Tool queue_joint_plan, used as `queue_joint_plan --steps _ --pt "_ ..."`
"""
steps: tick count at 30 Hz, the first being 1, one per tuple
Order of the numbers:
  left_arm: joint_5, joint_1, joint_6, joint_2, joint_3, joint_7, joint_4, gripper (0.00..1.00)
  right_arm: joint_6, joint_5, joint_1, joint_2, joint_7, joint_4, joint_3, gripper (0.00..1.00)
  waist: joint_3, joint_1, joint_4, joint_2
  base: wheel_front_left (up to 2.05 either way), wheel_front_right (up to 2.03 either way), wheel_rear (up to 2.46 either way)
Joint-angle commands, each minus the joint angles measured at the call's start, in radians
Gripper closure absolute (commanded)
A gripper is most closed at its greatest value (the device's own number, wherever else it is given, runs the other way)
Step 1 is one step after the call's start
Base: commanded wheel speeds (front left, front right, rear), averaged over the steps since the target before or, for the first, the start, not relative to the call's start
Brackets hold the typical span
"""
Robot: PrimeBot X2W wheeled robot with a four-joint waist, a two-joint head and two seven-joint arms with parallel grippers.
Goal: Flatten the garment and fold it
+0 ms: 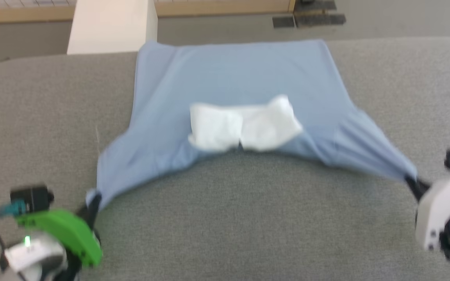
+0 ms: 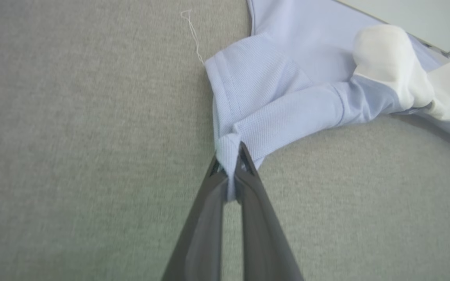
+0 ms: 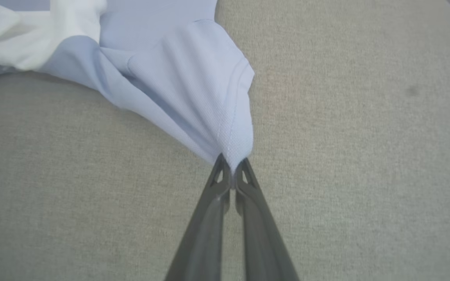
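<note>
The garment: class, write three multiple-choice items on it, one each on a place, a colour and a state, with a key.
1. Where on the garment is the white collar? A near edge, middle; B far edge; C on a sleeve.
2. The garment's main colour? A red; B light blue; C black.
3. The left end effector is: A open; B shut on nothing; C shut on the garment.
Key: A, head view shows it there; B, so in every view; C, cloth pinched between its fingers.

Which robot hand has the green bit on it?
The left gripper, lower left in the head view: it wears a bright green cover. The right gripper wears a white cover. Both pinch the light blue cotton shirt.
</note>
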Motion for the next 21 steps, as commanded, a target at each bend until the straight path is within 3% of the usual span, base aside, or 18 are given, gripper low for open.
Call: queue_joint_plan --steps 1,11,16,21 --pt "-0.020 0.057 0.018 0.009 0.008 0.007 -0.015 1.00 -0.002 -0.012 0.045 0.016 0.027 -0.027 -0.021 1.00 -0.051 0.0001 0.003 -0.0001 0.00 0.00 0.00" --pt "-0.138 0.342 0.109 -0.003 0.062 0.025 -0.107 1.00 -0.002 -0.084 0.301 0.172 0.187 -0.151 -0.204 1.00 -0.070 0.0001 0.011 -0.0001 0.00 0.00 0.00" --pt "-0.164 0.421 0.123 -0.014 0.071 0.018 -0.130 1.00 -0.002 -0.112 0.385 0.228 0.241 -0.138 -0.266 1.00 -0.074 0.0001 0.019 -0.0001 0.00 0.00 0.00" --pt "-0.167 0.468 0.132 -0.018 0.075 0.004 -0.128 1.00 -0.002 -0.110 0.420 0.239 0.215 -0.076 -0.313 1.00 -0.079 0.0001 0.023 -0.0001 0.00 0.00 0.00"
